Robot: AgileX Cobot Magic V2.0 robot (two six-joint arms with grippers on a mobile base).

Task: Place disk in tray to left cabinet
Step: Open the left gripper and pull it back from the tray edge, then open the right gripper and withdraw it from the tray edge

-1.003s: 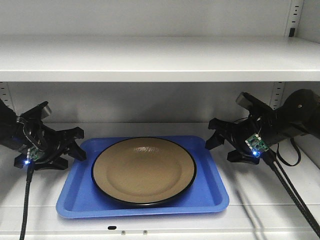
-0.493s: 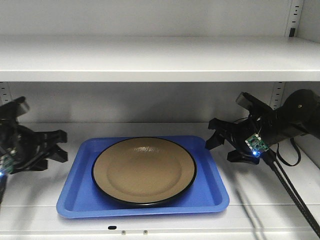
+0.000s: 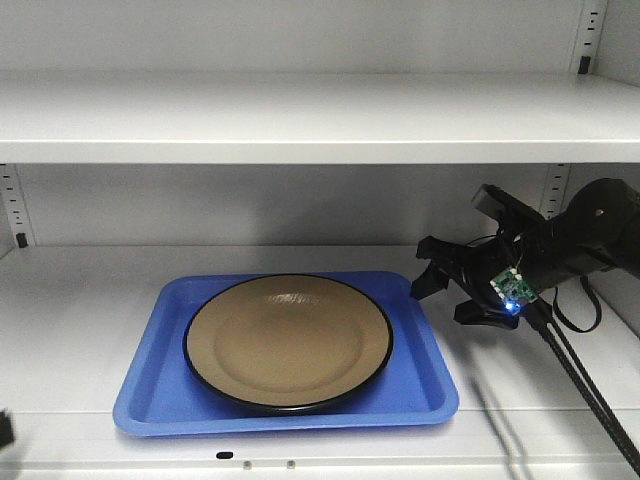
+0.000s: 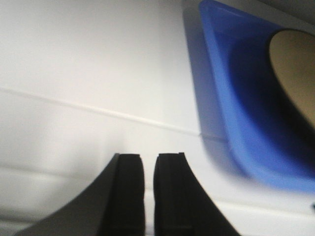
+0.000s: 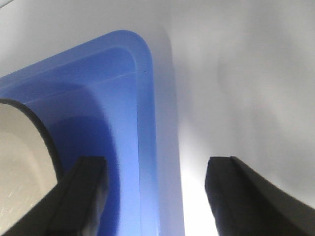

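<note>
The tray [image 3: 286,352] lies flat on the lower shelf [image 3: 520,390] of the cabinet [image 3: 300,120], in the middle of the front view. The disk [image 3: 288,343] sits flat inside it, filling most of the floor, with blue showing all round its black rim.

The right end effector [image 3: 448,292] is at about 3 o'clock from the disk, just off the tray's right rim near the far right corner. Its fingers [image 3: 428,281] are spread wide and hold nothing. In the right wrist view [image 5: 157,196] one finger sits over the tray's inner wall [image 5: 125,147] beside the disk's edge [image 5: 19,162] and the other over the bare shelf [image 5: 246,83], so the rim runs between them; whether either finger touches the tray cannot be told. A small blue light glows on the green circuit board [image 3: 510,286] at its wrist, and black cables [image 3: 585,385] trail down towards 5 o'clock.

The left end effector [image 4: 148,196] shows in its own wrist view and, blurred, at the lower left edge of the front view. Its two black fingers [image 4: 129,191] stand almost together with a thin gap between them, gripping nothing, over the white shelf [image 4: 88,73], well apart from the tray's corner [image 4: 236,123] at about 2 o'clock.
</note>
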